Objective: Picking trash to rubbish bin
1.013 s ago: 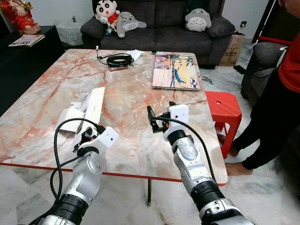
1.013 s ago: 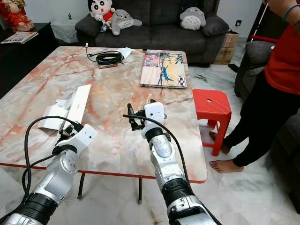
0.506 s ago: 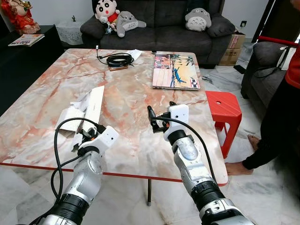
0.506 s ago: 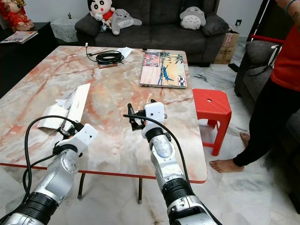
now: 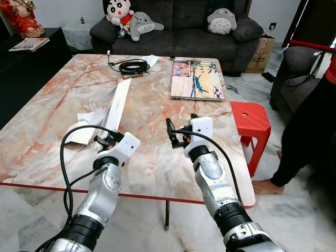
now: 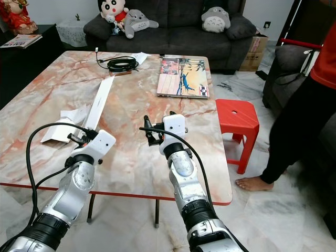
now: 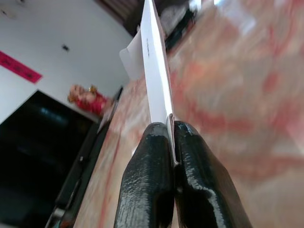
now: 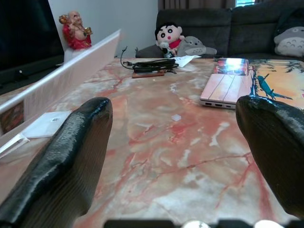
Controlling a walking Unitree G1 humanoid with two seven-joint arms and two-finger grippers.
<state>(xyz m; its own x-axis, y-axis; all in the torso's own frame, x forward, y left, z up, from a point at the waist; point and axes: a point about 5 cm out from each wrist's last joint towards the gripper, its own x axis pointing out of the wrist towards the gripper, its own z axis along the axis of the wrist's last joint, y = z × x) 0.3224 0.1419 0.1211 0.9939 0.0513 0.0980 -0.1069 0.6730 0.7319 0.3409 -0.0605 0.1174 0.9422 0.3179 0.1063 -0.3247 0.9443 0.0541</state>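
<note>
So the left gripper (image 5: 105, 140) has its fingers (image 7: 152, 180) pinched tight on the near end of a long white card strip (image 5: 116, 105), which sticks out from the lower left of the frame toward the middle, running away over the marble tabletop (image 5: 157, 89) and tilted up on its edge. Looks like thin, light cardboard or folded packaging: stiff along its length, but it'll probably flop or twist since it's only held at one end, so a grip nearer the middle would likely carry steadier. Not heavy or fragile by the look of it, though smooth enough that it could slide out of a pinch. More white paper scraps (image 5: 86, 123) lie flat on the tabletop at left, just beside the strip; those look floppy and will need an edge pinch. The right gripper (image 5: 176, 134) hovers over the tabletop near the center of the frame with its fingers spread wide, holding nothing. Further back are a coiled black cable (image 5: 132, 66) and a laptop with a picture on its lid. A red stool (image 5: 251, 123) and a person's legs (image 5: 299, 142) are at the right edge. No bin visible here.
</note>
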